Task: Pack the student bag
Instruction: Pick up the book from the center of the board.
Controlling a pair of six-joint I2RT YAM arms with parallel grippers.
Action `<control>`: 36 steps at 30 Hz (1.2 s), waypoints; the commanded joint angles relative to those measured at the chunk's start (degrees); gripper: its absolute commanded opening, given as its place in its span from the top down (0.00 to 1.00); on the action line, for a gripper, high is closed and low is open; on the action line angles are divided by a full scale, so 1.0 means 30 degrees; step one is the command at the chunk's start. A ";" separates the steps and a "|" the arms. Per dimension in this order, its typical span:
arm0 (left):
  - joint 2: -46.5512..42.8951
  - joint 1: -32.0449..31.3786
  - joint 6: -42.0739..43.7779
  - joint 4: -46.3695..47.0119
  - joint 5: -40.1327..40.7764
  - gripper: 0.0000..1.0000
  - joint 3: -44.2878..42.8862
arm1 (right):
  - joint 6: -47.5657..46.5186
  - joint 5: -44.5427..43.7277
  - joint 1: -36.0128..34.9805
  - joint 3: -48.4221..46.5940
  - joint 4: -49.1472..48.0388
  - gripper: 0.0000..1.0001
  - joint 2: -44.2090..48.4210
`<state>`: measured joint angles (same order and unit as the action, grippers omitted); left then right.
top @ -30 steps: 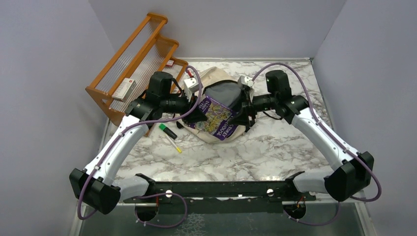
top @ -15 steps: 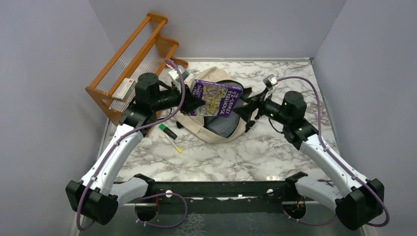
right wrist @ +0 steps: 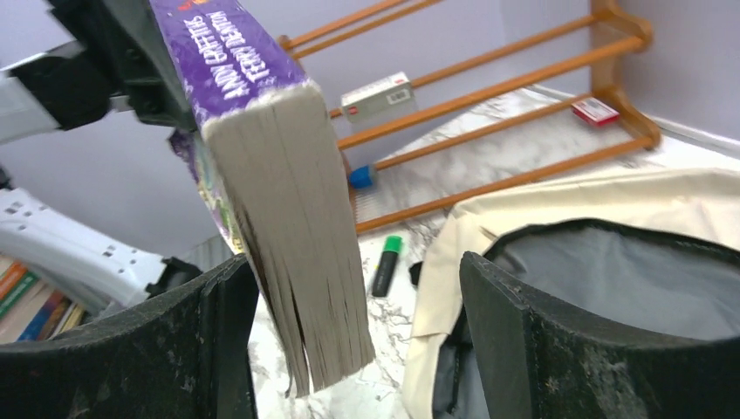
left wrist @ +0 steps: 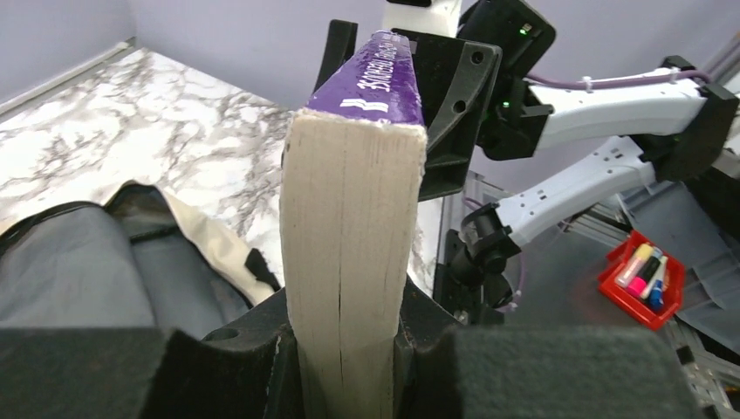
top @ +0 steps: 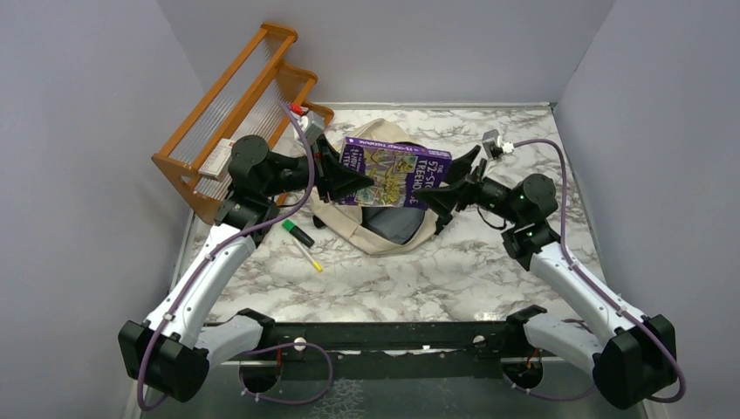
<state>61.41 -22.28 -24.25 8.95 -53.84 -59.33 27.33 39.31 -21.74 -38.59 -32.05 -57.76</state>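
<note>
Left claw [top: 340, 181] grips one end of the purple book [top: 397, 168], held above the unzipped bag [top: 349, 220]; right claw [top: 443, 190] stands with jaws parted around the other end. I judge a one-ended hold may let the book droop and snag the bag's rim.
</note>
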 commanded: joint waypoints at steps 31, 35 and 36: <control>0.2401 -0.0043 0.1497 0.0322 0.0456 0.67 -0.0707 | 0.1453 0.0963 0.0068 -0.1079 -0.0627 0.99 -0.0451; 0.3217 -0.0038 0.4388 -0.2877 0.3049 0.37 -0.1854 | 0.0160 -0.4058 0.0066 -0.1418 0.3603 1.00 0.0909; 0.3413 -0.0042 0.4831 -0.3164 0.3642 0.33 -0.1999 | 0.0119 -0.5026 0.0068 -0.1388 0.4196 0.99 0.1179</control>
<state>69.84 -22.31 -20.18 8.64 -52.88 -61.98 32.77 43.81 -21.91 -39.70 -32.51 -58.24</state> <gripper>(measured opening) 0.568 0.290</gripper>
